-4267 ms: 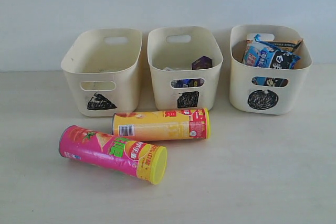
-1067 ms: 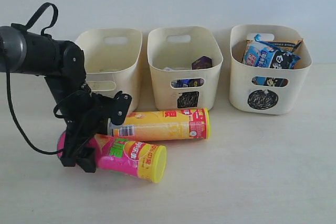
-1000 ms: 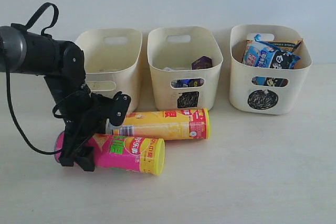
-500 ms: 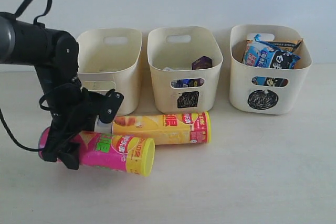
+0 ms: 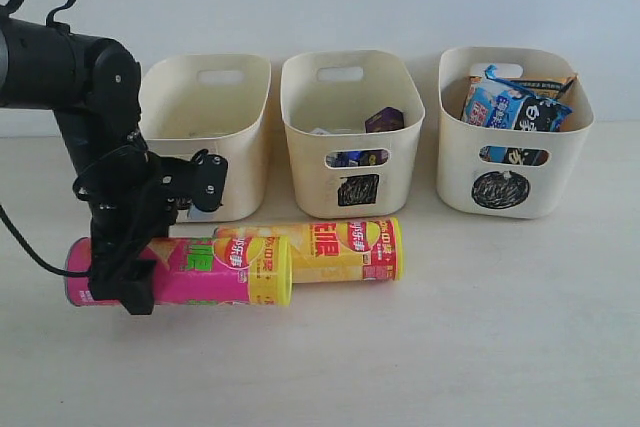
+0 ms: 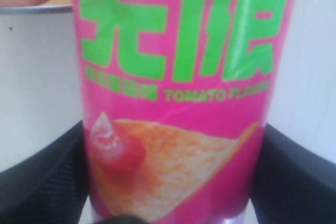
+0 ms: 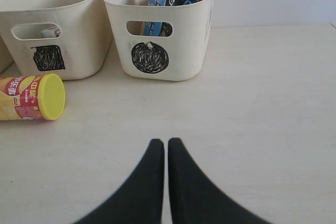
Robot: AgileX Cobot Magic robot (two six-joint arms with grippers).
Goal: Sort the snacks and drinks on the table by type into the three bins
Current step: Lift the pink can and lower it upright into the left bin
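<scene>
My left gripper (image 5: 120,272) is shut on the pink chip tube (image 5: 200,270), holding it level on the table, yellow lid (image 5: 283,270) pointing right. The pink tube (image 6: 173,103) fills the left wrist view, with a black finger on each side. Behind it the yellow chip tube (image 5: 335,249) lies on the table (image 5: 450,347); its lid end (image 7: 50,96) shows in the right wrist view. Triangle bin (image 5: 235,82), square bin (image 5: 300,97) with the drink cartons (image 5: 384,119), and circle bin (image 5: 560,162) with the packets (image 5: 515,102) stand at the back. My right gripper (image 7: 167,142) is shut and holds nothing, out of the exterior view.
A pale wall rises right behind the bins. The left arm (image 5: 70,72) and its black cable reach in from the left edge. In the right wrist view the circle bin (image 7: 178,40) and the square bin (image 7: 79,45) stand ahead of the fingers.
The left arm came in, closed on the pink tube and has turned it straight on the table, shifting it to the left. The yellow tube rolled slightly. The bins have not moved.
</scene>
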